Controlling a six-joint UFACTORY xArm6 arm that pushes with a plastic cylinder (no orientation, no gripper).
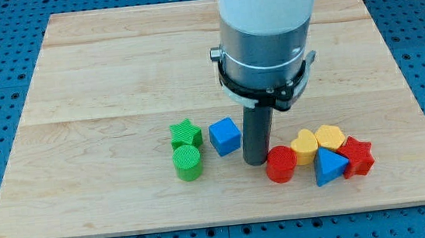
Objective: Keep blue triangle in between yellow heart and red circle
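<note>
Blue triangle [330, 165] sits at view's bottom right, touching yellow heart [304, 144] and near red circle [281, 164]; looks light, rigid, prob slides easy, so you'd nudge a flat side w/ my tip [255, 160], no pincer, just left of red circle.

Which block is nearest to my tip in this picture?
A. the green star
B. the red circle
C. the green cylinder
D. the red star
B: my tip stands just at the view's left of the red circle, almost touching it, while both green blocks and the red star lie clearly farther off.
</note>
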